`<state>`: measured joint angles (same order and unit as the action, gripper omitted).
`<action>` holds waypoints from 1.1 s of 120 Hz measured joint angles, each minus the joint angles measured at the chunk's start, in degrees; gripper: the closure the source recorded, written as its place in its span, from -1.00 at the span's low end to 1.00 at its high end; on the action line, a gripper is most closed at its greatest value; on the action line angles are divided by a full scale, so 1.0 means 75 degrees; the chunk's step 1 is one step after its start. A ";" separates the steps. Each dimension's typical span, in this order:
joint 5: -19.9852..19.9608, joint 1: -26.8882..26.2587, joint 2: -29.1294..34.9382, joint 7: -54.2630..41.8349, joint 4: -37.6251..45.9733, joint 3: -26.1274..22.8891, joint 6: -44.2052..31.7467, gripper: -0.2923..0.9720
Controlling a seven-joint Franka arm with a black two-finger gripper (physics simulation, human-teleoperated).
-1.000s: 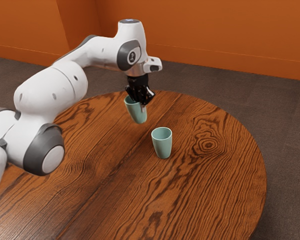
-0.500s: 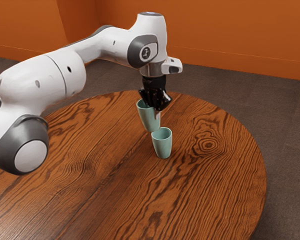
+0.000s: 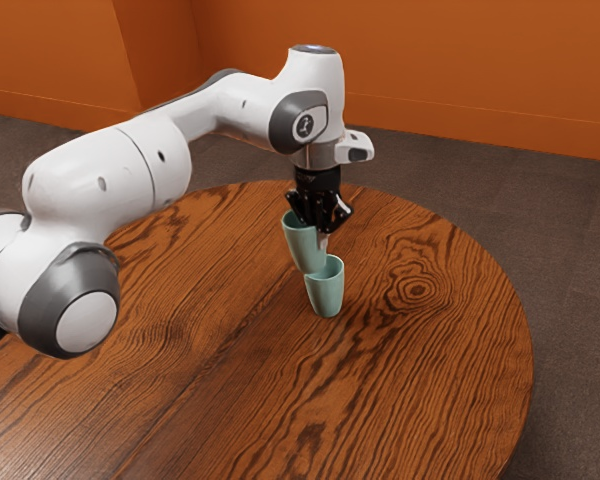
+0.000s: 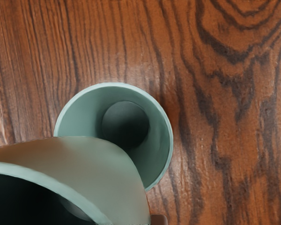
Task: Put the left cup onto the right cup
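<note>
Currently the gripper (image 3: 318,212) is clamped on the rim of the held cup (image 3: 303,243). That cup hangs tilted, with its base at the mouth of the standing cup (image 3: 326,288); I cannot tell whether the two touch. From the wrist, the held cup (image 4: 75,173) covers one side of the standing cup (image 4: 155,140), so the two are not centred.

Procedure, as I judge it:
1. Shift the gripper until the base sits over the middle of the open mouth.
2. Level the held cup so that it is upright.
3. Lower slowly; a tilted base may catch the rim and tip the standing cup.
4. Release once the cup is seated, not sooner.

The standing cup rests near the middle of a round wooden table (image 3: 420,390) with bold dark grain. Beyond the table lie a grey-brown floor (image 3: 550,200) and an orange wall (image 3: 480,50).
</note>
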<state>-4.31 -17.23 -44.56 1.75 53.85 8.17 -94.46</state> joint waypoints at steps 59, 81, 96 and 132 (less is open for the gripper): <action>-0.0003 0.0012 -0.0483 0.0128 -0.0848 -0.0035 0.0063 0.70; -0.0003 0.0012 -0.0485 0.0153 -0.0849 -0.0047 0.0060 0.70; -0.0003 0.0014 -0.0493 0.0168 -0.0849 -0.0050 0.0046 0.70; -0.0016 0.0012 -0.0581 0.0195 -0.0845 -0.0098 0.0010 0.70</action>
<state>-4.43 -17.14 -48.92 3.21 47.52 7.43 -94.38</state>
